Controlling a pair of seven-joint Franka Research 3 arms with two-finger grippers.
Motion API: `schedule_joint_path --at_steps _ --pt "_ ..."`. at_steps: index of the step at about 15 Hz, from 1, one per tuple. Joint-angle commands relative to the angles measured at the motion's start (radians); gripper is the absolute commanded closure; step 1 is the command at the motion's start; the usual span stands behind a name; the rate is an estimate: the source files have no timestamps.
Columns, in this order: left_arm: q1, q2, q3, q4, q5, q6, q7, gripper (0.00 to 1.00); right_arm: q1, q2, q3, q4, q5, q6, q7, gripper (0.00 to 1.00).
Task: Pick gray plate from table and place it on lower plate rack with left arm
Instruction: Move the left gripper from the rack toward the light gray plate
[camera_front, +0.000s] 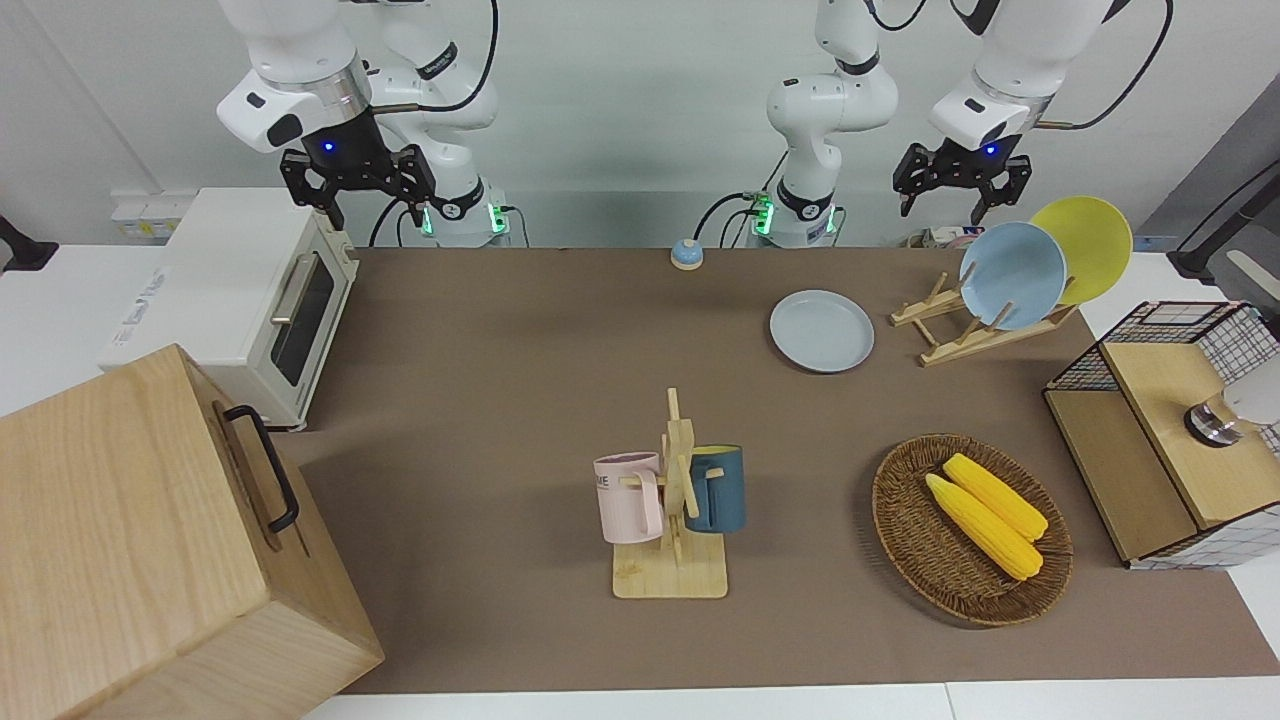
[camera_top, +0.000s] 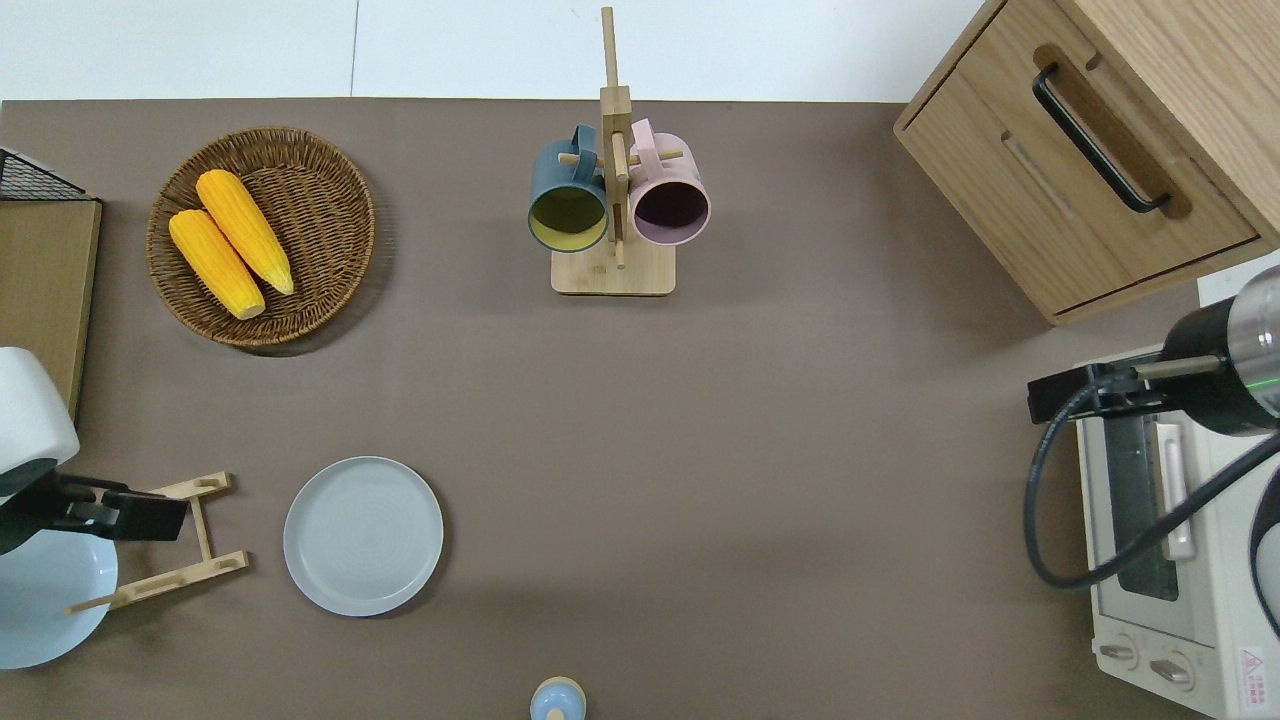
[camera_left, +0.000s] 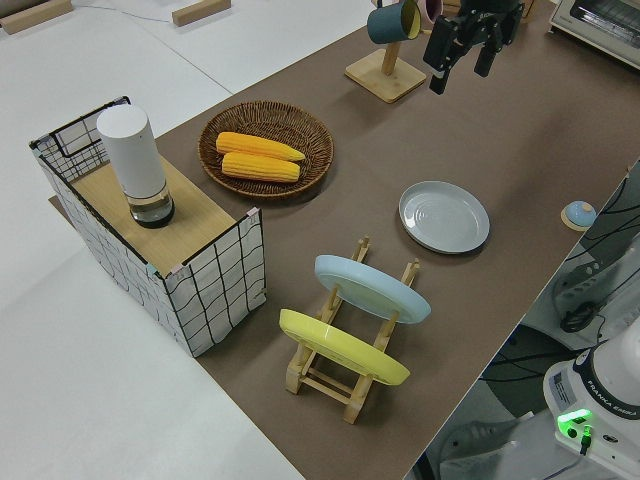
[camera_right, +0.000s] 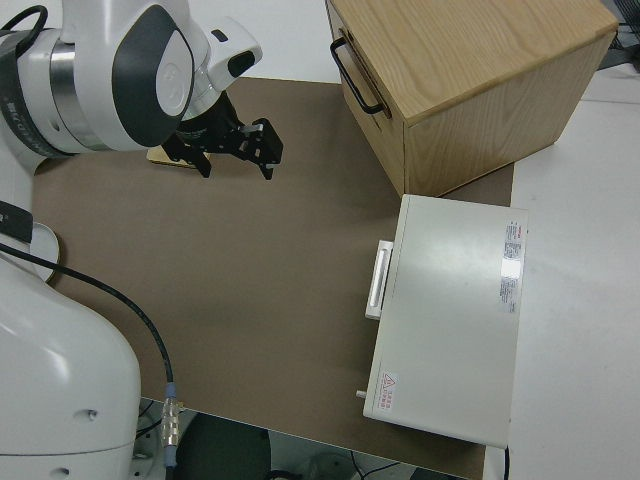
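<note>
The gray plate (camera_front: 821, 331) lies flat on the brown table (camera_front: 500, 420), beside the low end of the wooden plate rack (camera_front: 985, 340). It also shows in the overhead view (camera_top: 363, 535) and the left side view (camera_left: 444, 216). The rack (camera_top: 170, 580) (camera_left: 408, 272) holds a sky-blue plate (camera_front: 1012, 275) and a yellow plate (camera_front: 1085, 245) in its upper slots. The slots nearest the gray plate hold nothing. My left gripper (camera_front: 950, 200) (camera_top: 150, 512) (camera_left: 458, 78) is open and holds nothing, up in the air over the rack. My right gripper (camera_front: 372, 215) (camera_right: 238, 168) is open and parked.
A mug stand (camera_front: 675, 500) with a pink mug and a dark blue mug stands mid-table. A wicker basket (camera_front: 905, 540) holds two corn cobs. A wire crate (camera_front: 1150, 400), a toaster oven (camera_front: 250, 300), a wooden drawer box (camera_front: 130, 540) and a small blue bell (camera_front: 686, 254) line the table's edges.
</note>
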Motion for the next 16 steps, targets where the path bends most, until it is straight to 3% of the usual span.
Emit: schedule_joint_path --at_steps 1,16 --pt "0.010 0.009 0.015 0.023 -0.041 -0.021 0.001 0.00 -0.007 -0.002 0.005 0.006 0.007 -0.014 0.000 0.011" --pt "0.015 0.019 0.033 0.015 -0.066 -0.002 -0.003 0.00 -0.007 -0.002 0.005 0.006 0.007 -0.014 0.000 0.013"
